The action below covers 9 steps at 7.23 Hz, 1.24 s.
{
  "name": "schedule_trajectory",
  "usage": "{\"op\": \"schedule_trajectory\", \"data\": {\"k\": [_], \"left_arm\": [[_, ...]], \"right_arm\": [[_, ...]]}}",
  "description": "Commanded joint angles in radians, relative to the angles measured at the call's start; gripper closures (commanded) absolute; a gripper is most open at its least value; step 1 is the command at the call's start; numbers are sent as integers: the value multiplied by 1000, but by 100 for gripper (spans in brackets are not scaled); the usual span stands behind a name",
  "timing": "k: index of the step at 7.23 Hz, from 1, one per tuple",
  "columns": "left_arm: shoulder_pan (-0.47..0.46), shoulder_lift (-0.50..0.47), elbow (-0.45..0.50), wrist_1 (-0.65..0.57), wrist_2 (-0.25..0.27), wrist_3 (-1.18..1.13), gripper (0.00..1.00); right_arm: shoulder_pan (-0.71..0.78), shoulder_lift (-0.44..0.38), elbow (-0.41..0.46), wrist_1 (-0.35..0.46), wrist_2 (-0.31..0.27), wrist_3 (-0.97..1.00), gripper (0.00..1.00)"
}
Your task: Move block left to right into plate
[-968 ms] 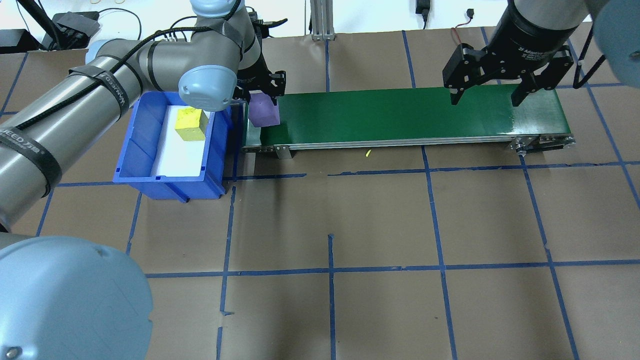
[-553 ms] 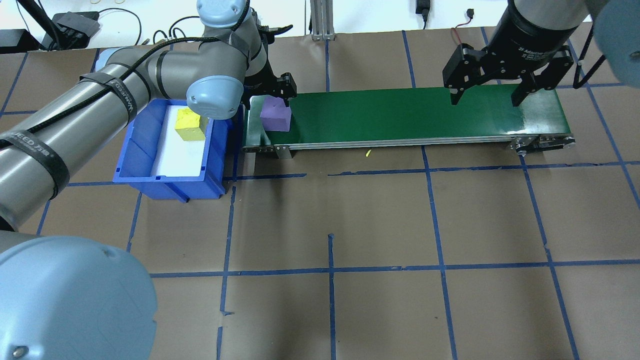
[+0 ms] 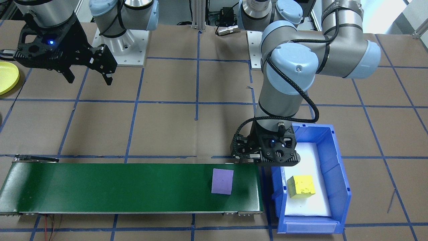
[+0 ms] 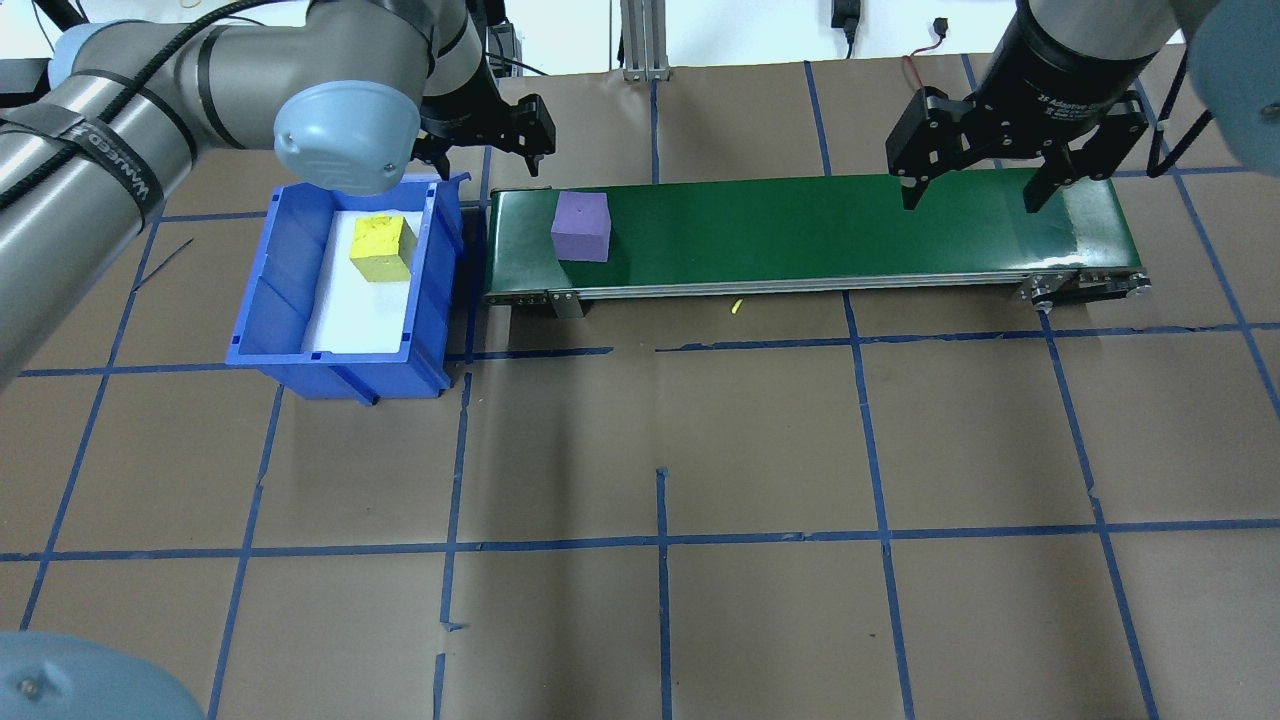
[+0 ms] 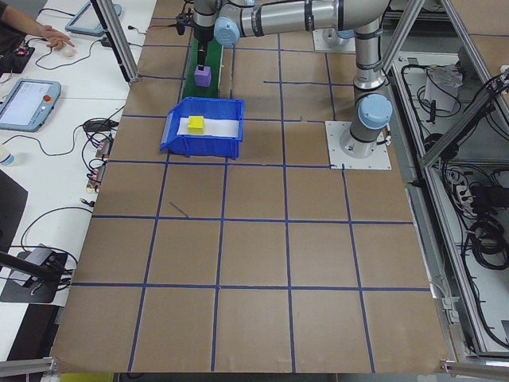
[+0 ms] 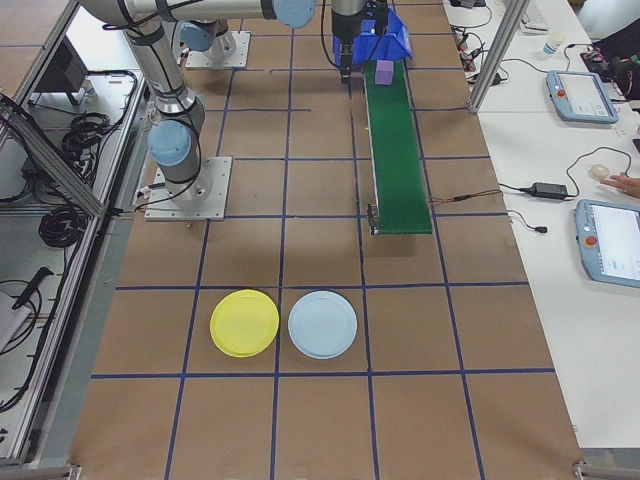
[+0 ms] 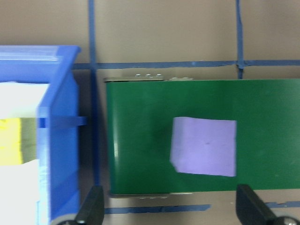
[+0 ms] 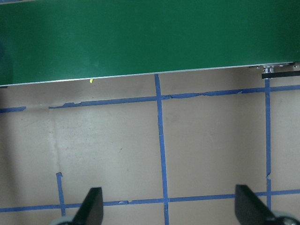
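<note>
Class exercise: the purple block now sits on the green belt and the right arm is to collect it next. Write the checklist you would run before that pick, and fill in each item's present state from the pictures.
1. Purple block released, lying flat on the green belt: ok.
2. Left gripper open and off the block, beyond the belt's end: ok.
3. Right gripper open, holding nothing: ok.
4. Block within the right gripper's grasp: not ok; it lies at the opposite end of the belt.
5. Yellow plate unoccupied, beside a light blue plate: ok.
6. Belt running: cannot tell.
</note>
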<state>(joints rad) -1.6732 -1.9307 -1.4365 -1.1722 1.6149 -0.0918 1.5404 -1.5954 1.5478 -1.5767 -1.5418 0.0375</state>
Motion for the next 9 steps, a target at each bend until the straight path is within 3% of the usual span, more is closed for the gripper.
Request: {"op": "schedule_trajectory", "data": {"k": [1, 3, 6, 9], "left_arm": [[129, -11, -2, -29, 10, 140, 0], [188, -104, 11, -15, 7, 194, 0], [239, -174, 19, 41, 5, 234, 0], [251, -200, -7, 45, -35, 233, 0]], "right_arm": [[0, 2, 0, 0, 0, 1, 0], [1, 2, 0, 0, -1, 1, 0], [1, 2, 0, 0, -1, 1, 0], [1, 0, 0, 0, 0, 1, 0]]}}
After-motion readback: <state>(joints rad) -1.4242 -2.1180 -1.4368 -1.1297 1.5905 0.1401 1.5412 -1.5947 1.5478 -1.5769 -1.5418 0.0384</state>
